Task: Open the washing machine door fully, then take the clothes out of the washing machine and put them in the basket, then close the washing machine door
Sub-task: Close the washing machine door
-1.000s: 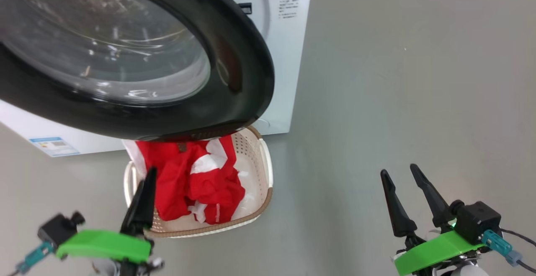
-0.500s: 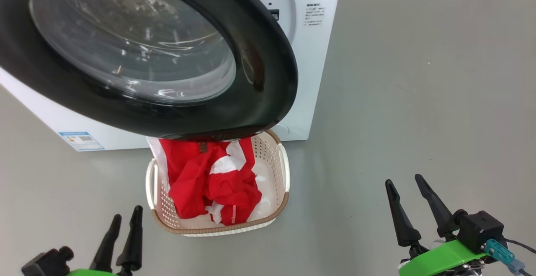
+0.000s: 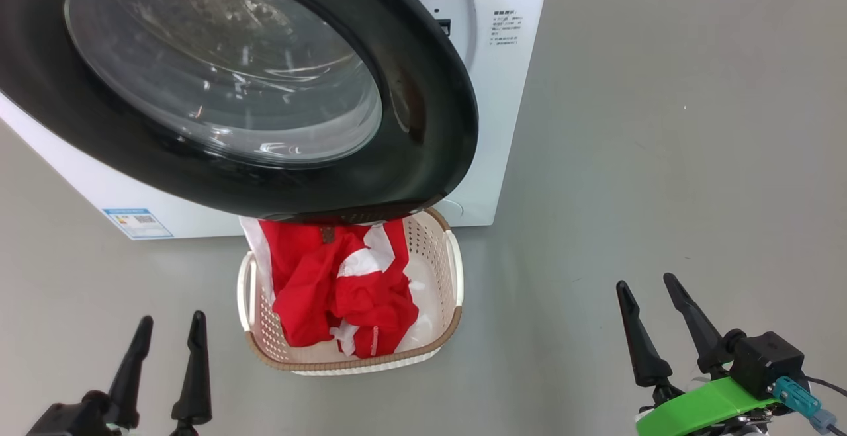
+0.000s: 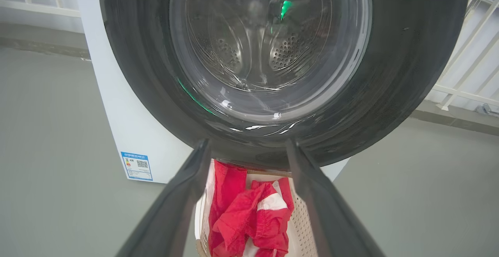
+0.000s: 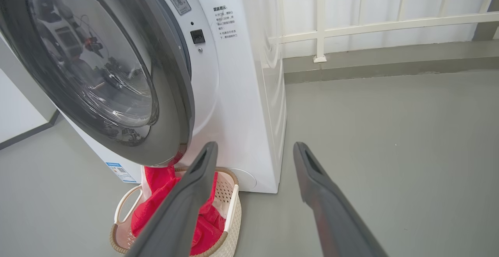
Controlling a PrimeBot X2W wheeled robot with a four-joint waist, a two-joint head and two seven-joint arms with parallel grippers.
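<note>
Right, both claws are empty. My left claw and right claw have their fingers spread wide over bare grey floor. Between them, nearer the left one, the basket sits on that floor with the red-and-white clothes piled inside. The door stands swung out from the washing machine and overhangs the basket's far end, hiding that rim from my head camera. The left claw's body is cut off at the bottom of the head view. A white railing runs behind the machine. To the right of machine and basket, the floor lies open.
</note>
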